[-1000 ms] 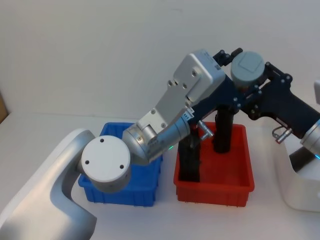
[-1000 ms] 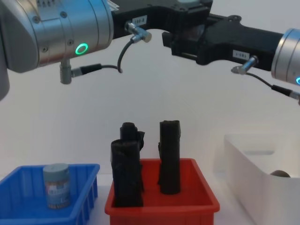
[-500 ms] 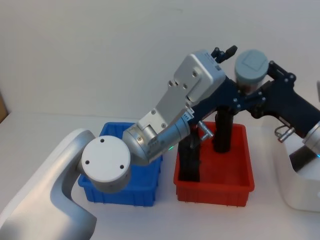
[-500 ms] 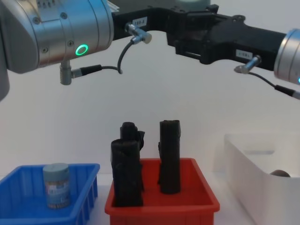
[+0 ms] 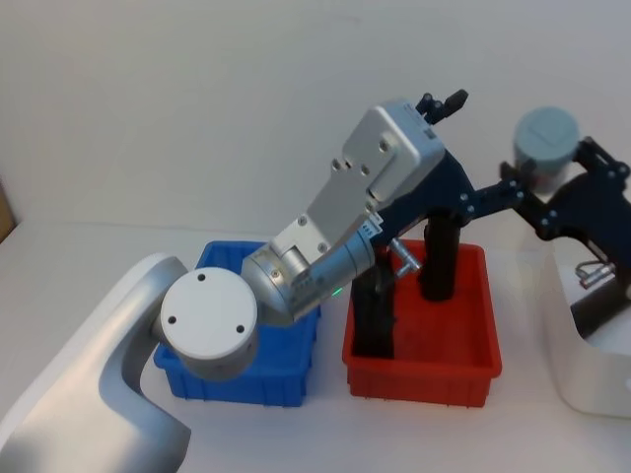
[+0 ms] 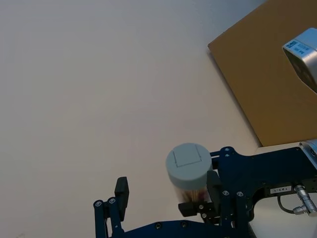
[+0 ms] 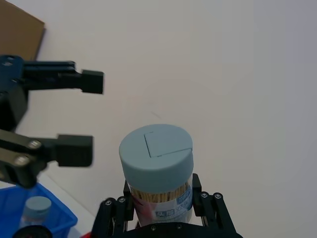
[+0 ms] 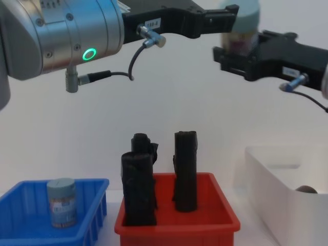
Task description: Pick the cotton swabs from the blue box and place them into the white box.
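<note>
My right gripper is shut on a jar of cotton swabs, held high above the gap between the red tray and the white box. In the right wrist view the jar stands upright between the fingers. My left gripper hangs open and empty just left of it, above the red tray; its two fingers are apart from the jar. A second jar of cotton swabs stands in the blue box. The left arm hides most of the blue box in the head view.
A red tray with three upright black rolls sits between the blue box and the white box. Something small and dark lies inside the white box. A brown board leans at the back.
The right gripper has carried the jar to the right, away from the left gripper and toward the white box. The left arm has stayed in place with its fingers open.
</note>
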Motion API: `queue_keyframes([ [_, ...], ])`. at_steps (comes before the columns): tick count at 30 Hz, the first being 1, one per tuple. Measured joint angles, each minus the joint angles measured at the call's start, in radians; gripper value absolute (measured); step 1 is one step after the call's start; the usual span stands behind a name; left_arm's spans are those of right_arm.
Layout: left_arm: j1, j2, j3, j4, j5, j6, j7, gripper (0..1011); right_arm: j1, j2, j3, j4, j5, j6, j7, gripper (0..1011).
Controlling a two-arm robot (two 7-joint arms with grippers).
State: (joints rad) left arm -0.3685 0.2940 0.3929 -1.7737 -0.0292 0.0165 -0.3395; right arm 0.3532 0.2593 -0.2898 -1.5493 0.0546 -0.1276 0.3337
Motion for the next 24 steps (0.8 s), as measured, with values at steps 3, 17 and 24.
queue_keyframes([
  [3, 0.0, 0.0, 0.0, 0.0, 0.0, 0.0, 0.0, 1003, -0.016, 0.008, 0.006, -0.005, 0.008, 0.016, -0.036, 644],
  [17, 0.0, 0.0, 0.0, 0.0, 0.0, 0.0, 0.0, 1003, -0.069, 0.034, 0.038, -0.001, 0.07, 0.125, -0.205, 644],
  [24, 0.0, 0.0, 0.0, 0.0, 0.0, 0.0, 0.0, 1003, -0.075, 0.037, 0.054, 0.027, 0.105, 0.197, -0.267, 644],
])
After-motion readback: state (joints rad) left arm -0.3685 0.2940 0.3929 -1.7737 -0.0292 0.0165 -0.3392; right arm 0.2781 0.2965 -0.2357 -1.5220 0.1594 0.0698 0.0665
